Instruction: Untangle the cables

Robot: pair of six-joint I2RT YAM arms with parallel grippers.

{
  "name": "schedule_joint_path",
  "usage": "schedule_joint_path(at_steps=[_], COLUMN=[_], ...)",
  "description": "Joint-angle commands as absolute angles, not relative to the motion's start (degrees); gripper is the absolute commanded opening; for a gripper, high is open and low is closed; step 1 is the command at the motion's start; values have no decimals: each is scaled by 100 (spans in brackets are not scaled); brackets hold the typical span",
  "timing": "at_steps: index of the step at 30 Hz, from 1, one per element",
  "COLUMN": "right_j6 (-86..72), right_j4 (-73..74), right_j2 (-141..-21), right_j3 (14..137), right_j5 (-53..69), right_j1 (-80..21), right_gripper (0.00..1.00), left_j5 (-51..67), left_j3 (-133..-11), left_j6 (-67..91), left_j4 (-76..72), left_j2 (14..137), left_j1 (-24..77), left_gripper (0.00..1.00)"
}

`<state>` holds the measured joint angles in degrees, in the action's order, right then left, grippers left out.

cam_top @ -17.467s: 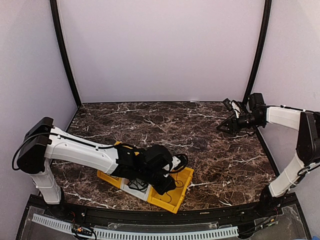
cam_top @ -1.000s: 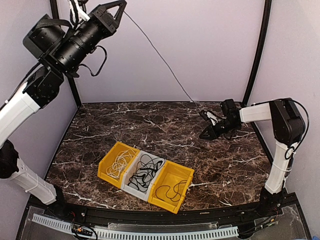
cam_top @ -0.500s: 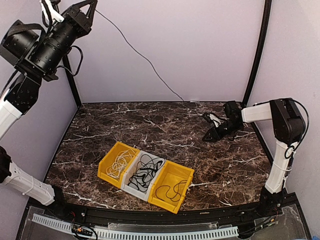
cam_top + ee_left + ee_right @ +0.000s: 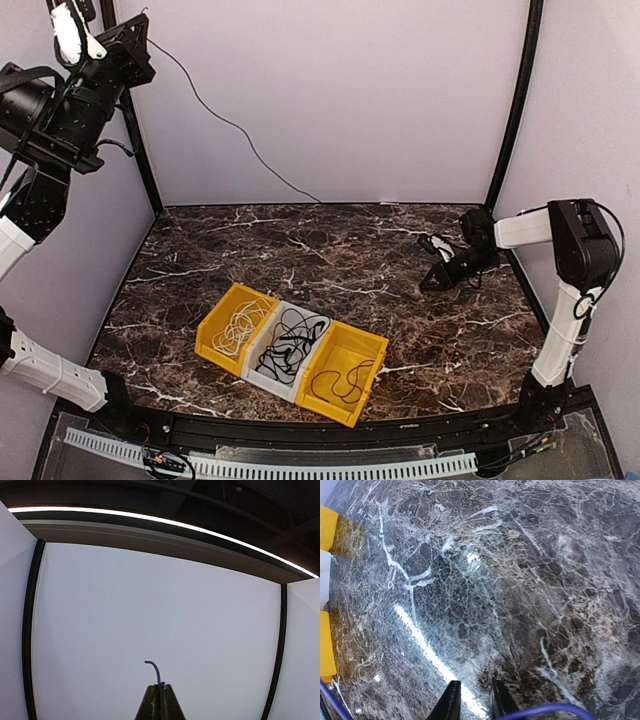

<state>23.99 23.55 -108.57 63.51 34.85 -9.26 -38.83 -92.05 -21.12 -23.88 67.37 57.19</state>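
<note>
My left gripper point(image 4: 140, 40) is raised high at the top left, shut on one thin black cable point(image 4: 230, 122). The cable hangs in a long slack line down towards the table. In the left wrist view a short stub of the cable point(image 4: 155, 670) sticks out above the closed left gripper point(image 4: 161, 686). More cables lie in three bins: white cables point(image 4: 237, 325), a black tangle point(image 4: 290, 340), and one black cable point(image 4: 342, 380). My right gripper point(image 4: 428, 284) is low over the table at the right, close to the hanging cable. The right gripper point(image 4: 472, 692) is open, with only marble between its fingers.
A yellow bin point(image 4: 207, 340), a white bin point(image 4: 262, 377) and another yellow bin point(image 4: 378, 352) stand side by side near the table's front. Black frame posts point(image 4: 510, 110) rise at the back corners. The held cable crosses the right wrist view's bottom.
My left gripper has swung up and to the left with the cable. The cable has drifted left, and the right gripper has moved lower.
</note>
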Motion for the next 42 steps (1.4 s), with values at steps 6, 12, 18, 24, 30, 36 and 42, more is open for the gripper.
schedule_joint_path(at_steps=[6,12,18,24,30,36,42], right_j6=[2911,3231,3035,3050,3290,3634,3594], right_j4=[2841,3302,3862,4155,4454,4692,4616], right_j2=[-10203,-9437,-8757,-8342,-8264,-8415,-8718], right_j3=[6067,6032,6698,7082,7115,7034,6967], right_j5=[3582,3865,4267,4237,4166,3713,3672], right_j1=[-589,-600,-903,-1928,-3110,-4185,-4753], right_gripper=[11,11,12,13,14,14,17], left_j5=[-4825,-4630,-3026,-1317,199,1056,1207], left_j3=[-8134,-7582,-7427,-7575,-7438,-7152,-6850], left_j6=[-2481,-1430,-436,-40,582,1149,1531], left_j4=[-2439,-1644,-1044,-992,-1039,-1072,-1014], left_j2=[6630,6533,6504,6528,6479,6257,5991], left_j1=[5731,5723,5730,5730,5731,5767,5949], left_gripper=[0,0,0,0,0,0,0])
